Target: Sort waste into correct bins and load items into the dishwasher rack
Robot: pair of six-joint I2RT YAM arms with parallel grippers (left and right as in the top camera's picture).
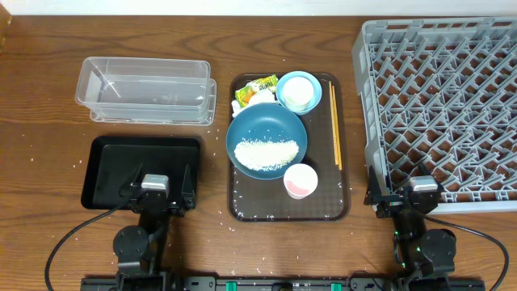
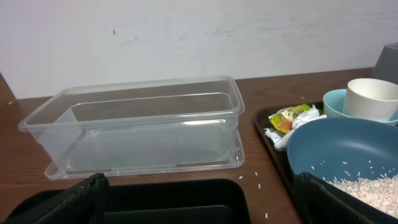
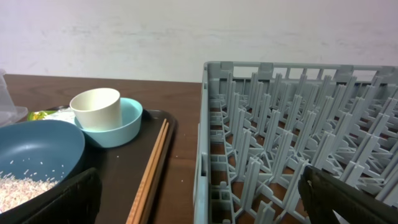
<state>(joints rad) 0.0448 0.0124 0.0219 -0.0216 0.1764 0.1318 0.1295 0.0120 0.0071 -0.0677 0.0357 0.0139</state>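
Observation:
A dark-blue dish [image 1: 266, 140] holding a heap of rice [image 1: 265, 153] sits on the brown tray [image 1: 242, 208]. Behind it are a yellow-green wrapper with white paper [image 1: 254, 92] and a cream cup [image 1: 298, 93] standing in a light-blue bowl [image 1: 282, 82]. A pink cup [image 1: 300, 180] stands at the tray's front. The clear tub [image 1: 145, 89] is at back left, the black tray [image 1: 113, 166] front left, the grey rack [image 1: 444, 105] right. My left gripper [image 1: 159, 196] is open over the black tray's front edge. My right gripper [image 1: 420, 198] is open at the rack's front left corner.
Wooden chopsticks [image 1: 335, 125] lie along the brown tray's right side. Loose rice grains are scattered on the wooden table round the trays. In the right wrist view the rack's wall [image 3: 202, 155] stands close between the fingers.

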